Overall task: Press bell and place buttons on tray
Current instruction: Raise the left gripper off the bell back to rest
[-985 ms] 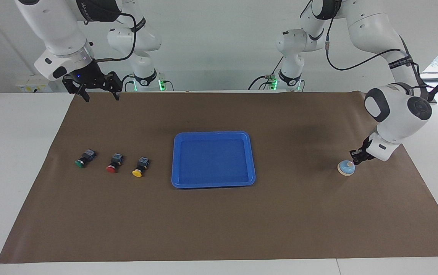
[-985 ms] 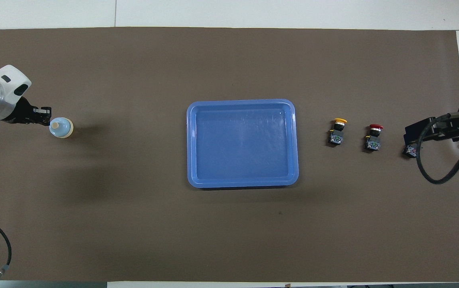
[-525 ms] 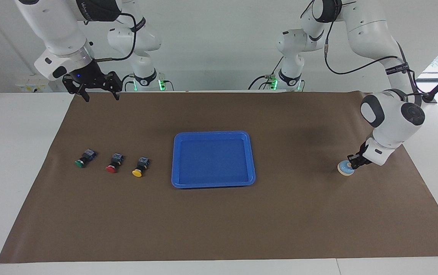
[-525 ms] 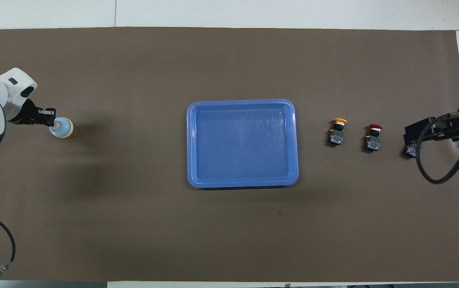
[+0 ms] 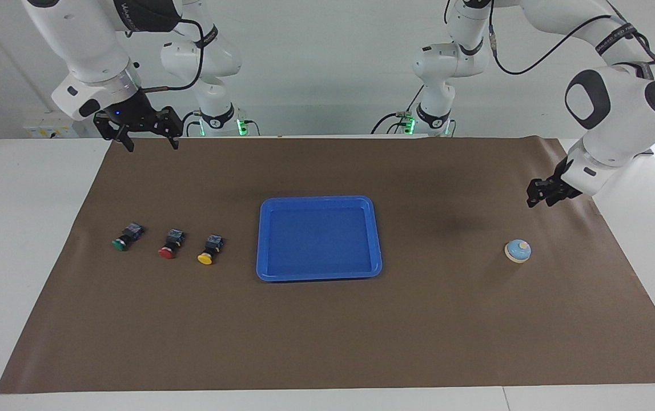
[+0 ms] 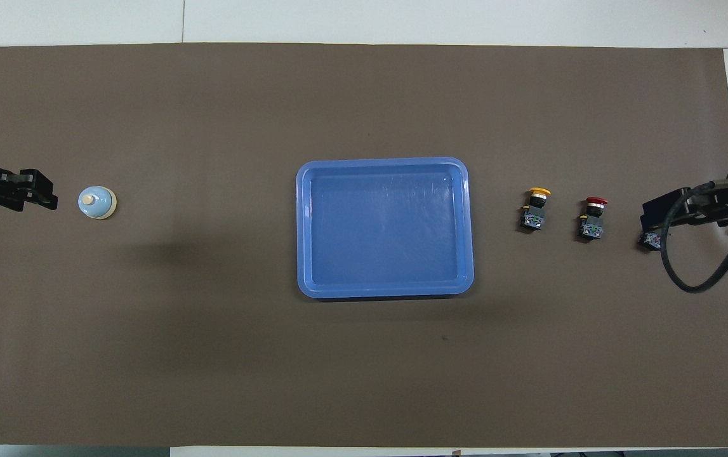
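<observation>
Bell [image 5: 517, 250], a small glossy light-blue dome on a cream base rim with a pale knob on top, sits alone on the matte brown paper sheet [image 5: 447, 331] that covers the white bench [image 5: 19, 228], toward the left arm's end. Over the sheet just beside it hangs the left pincer [image 5: 537, 196], black and angular under a smooth white wrist, clear of the bell and holding nothing; its fingertips are parted.

At the sheet's middle lies the shallow bright-blue plastic tray [image 5: 319, 201], rectangular with rounded corners and a raised rim, its smooth floor bare. Toward the right arm's end, three small push-button switches lie in a row on the paper, each with a blocky black-and-blue body and a round cap tipped away from the robots: the yellow button [image 5: 209, 251] closest to the tray, the red button [image 5: 169, 245] next, the green button [image 5: 125, 237] outermost. None is on the tray.

The right pincer [image 5: 145, 141], black and jointed, waits high over the sheet's right end, its two fingers spread apart and empty.
</observation>
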